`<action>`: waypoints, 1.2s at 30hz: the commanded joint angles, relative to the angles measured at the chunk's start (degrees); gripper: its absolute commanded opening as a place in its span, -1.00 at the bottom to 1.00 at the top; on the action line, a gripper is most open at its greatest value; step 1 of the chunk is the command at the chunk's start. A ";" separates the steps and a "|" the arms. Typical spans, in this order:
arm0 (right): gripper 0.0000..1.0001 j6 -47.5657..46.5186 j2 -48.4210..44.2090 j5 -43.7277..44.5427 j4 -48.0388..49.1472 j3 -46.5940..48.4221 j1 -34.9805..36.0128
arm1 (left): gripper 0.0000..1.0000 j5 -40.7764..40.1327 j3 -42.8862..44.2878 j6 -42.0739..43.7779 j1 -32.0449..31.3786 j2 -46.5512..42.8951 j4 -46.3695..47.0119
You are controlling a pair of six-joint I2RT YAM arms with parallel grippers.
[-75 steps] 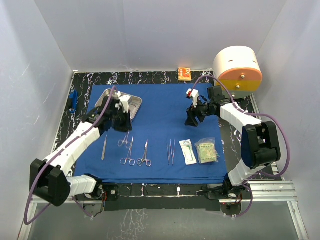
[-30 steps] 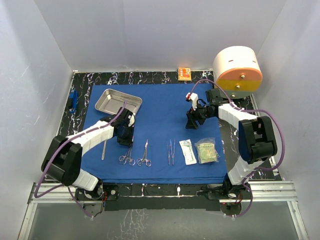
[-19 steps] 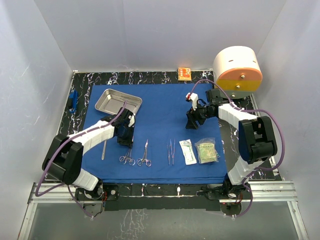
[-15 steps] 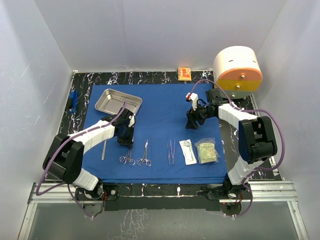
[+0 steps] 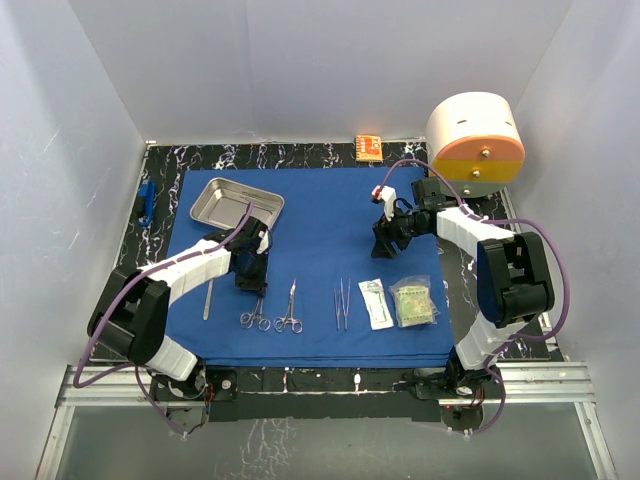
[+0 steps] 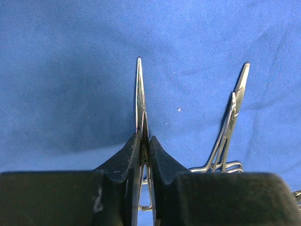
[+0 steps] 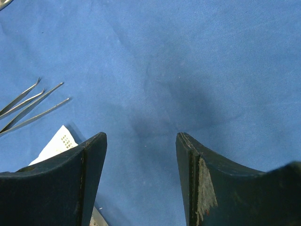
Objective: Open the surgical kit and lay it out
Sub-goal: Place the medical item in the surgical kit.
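The royal-blue cloth [image 5: 320, 210] lies spread flat, with the steel tray [image 5: 236, 203] on its far left corner. My left gripper [image 5: 251, 272] [image 6: 142, 136] is shut on slim forceps [image 6: 139, 89] whose tips point forward low over the cloth. A second pair of forceps [image 6: 233, 113] [image 5: 290, 308] lies to its right. Further right are tweezers [image 5: 342, 303] [image 7: 28, 106] and two sealed packets [image 5: 376, 303] [image 5: 413, 302]. My right gripper [image 5: 385, 238] [image 7: 141, 139] hovers open over bare cloth, holding nothing.
A thin metal instrument [image 5: 208, 298] lies left of my left gripper. More ring handles [image 5: 250, 319] show just in front of it. A cream-and-orange cylinder [image 5: 476, 140] stands at the back right, and a small orange box [image 5: 368, 147] at the back edge.
Early on, my left gripper came from beside the tray toward the near row of instruments and now grips forceps there. Over the last second nothing visibly moved.
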 commanded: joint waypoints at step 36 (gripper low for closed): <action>0.17 -0.62 0.52 -1.09 0.32 1.80 -0.14 | -0.72 -1.17 1.25 1.46 -0.14 -1.62 -0.76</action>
